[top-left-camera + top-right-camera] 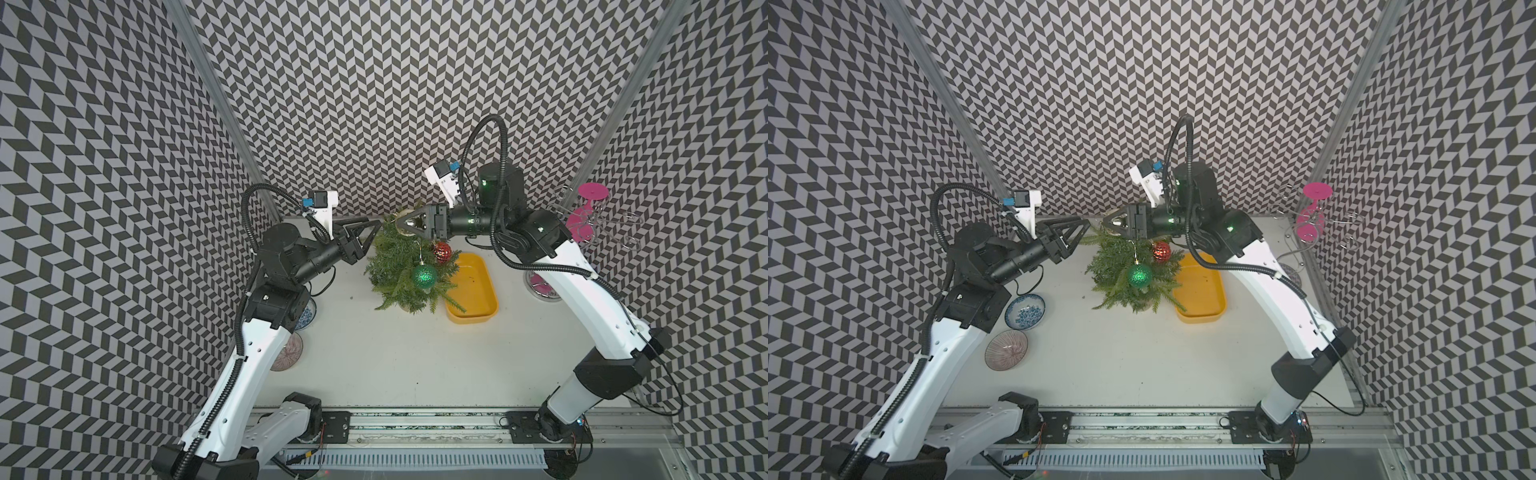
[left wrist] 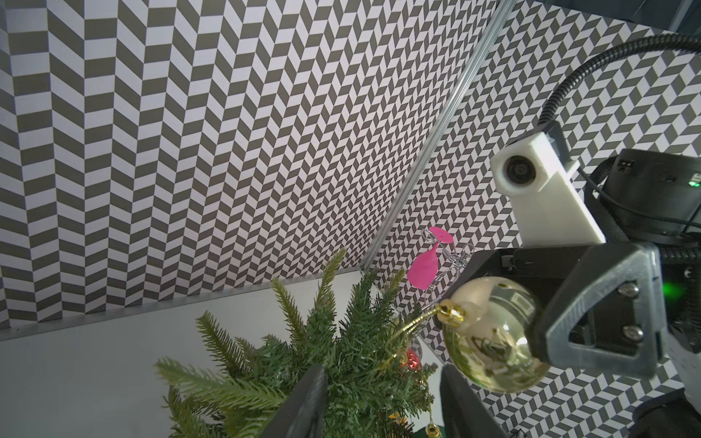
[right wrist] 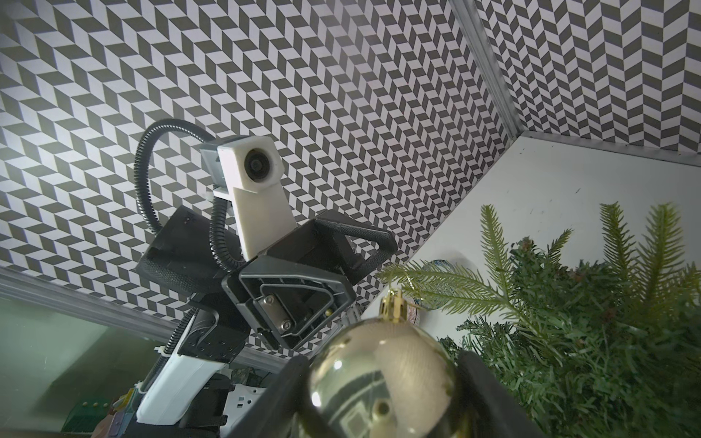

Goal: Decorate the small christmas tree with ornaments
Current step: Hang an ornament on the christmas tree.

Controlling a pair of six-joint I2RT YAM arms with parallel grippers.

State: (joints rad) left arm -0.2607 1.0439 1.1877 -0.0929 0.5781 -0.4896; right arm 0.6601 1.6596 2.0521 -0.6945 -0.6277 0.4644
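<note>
Tree [image 1: 395,259] beside yellow tray [image 1: 478,286]; right jaws clamp gold bauble [image 2: 493,341] at its top, left jaws apart.

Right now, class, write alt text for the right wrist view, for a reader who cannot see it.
The right tool grips a mirror-like gold bauble beside the small christmas tree. Opposite, the left tool stands open before chevron-patterned walls.

gold bauble [image 2: 493,341]: mirror-smooth, glossy metallic
green bauble [image 1: 424,277]: rough glitter
red bauble [image 1: 441,251]: shiny, patterned
tree [image 1: 395,262]: matt plastic needles
yellow tray [image 1: 478,291]: smooth plastic
table [image 1: 395,353]: matt white
</note>
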